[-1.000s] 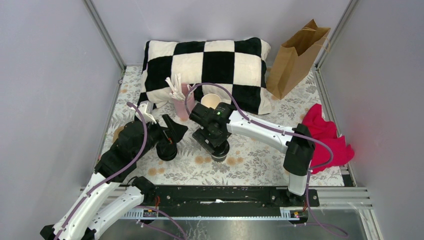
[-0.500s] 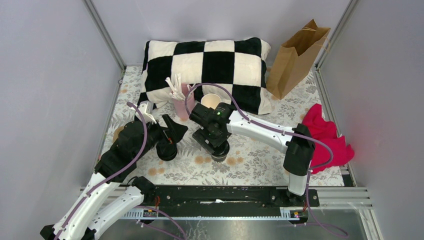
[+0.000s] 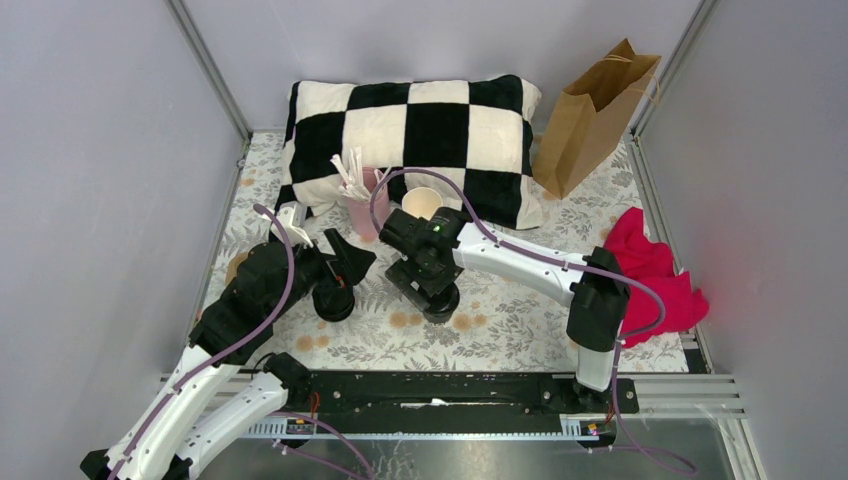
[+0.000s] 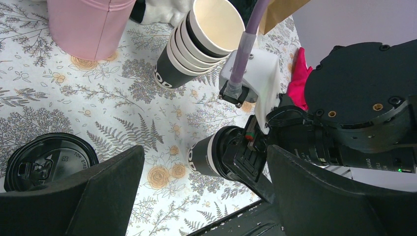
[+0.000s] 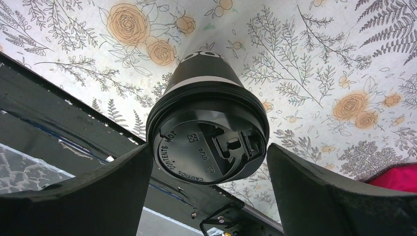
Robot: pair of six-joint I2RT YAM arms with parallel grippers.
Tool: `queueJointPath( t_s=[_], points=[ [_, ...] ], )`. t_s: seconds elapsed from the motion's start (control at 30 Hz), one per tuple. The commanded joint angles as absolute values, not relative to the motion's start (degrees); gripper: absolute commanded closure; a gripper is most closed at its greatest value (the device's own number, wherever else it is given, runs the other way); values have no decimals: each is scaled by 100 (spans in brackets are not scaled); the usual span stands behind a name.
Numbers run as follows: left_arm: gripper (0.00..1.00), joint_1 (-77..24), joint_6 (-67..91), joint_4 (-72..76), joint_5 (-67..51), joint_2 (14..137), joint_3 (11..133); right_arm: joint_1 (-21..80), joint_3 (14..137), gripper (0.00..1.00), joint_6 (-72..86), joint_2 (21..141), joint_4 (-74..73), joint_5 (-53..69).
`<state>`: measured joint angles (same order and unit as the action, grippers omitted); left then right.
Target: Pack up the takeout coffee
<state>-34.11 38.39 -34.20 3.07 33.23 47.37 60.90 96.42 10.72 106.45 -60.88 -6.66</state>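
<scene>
The takeout coffee [image 5: 209, 142], a black cup with white lettering and a black lid, stands upright on the floral cloth. My right gripper [image 5: 209, 147] hangs open straight above it, its fingers flanking the lid's rim on both sides. In the top view the right gripper [image 3: 432, 288] covers most of the coffee [image 3: 441, 308]. My left gripper [image 3: 345, 268] is open a little to the left, holding nothing. The left wrist view shows the coffee [image 4: 211, 157] beyond its spread fingers [image 4: 83, 196], with the right arm's wrist on top.
A stack of black lids [image 3: 333, 303] lies under my left gripper. A stack of lidless cups [image 3: 422, 203] and a pink cup of stirrers [image 3: 360, 205] stand behind. A checkered pillow [image 3: 410, 140], a brown paper bag [image 3: 590, 110] and a red cloth [image 3: 655, 275] lie farther off.
My right gripper's jaws have spread slightly wider around the coffee's lid. Neither arm has visibly shifted otherwise.
</scene>
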Motion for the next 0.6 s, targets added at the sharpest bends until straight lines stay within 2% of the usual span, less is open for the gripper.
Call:
queueJointPath(
  t_s=[0.0,0.27,0.4,0.5,0.57],
  points=[
    [1,-3417,3762,-3340,312,3319,4799,6125,9588,8,993,10610,-6071,-807],
    [1,-3419,3794,-3340,298,3324,4766,6126,9853,1,1052,10430,-6197,-881],
    [1,-3418,3885,-3342,199,3368,4751,6125,10073,0,1139,9961,-6318,-898],
    [1,-3419,4018,-3337,46,3420,4679,6114,9796,0,1209,9375,-6097,-842],
    [1,-3419,4115,-3324,-105,3503,4619,5955,9175,0,1241,8933,-5747,-700]
  ],
)
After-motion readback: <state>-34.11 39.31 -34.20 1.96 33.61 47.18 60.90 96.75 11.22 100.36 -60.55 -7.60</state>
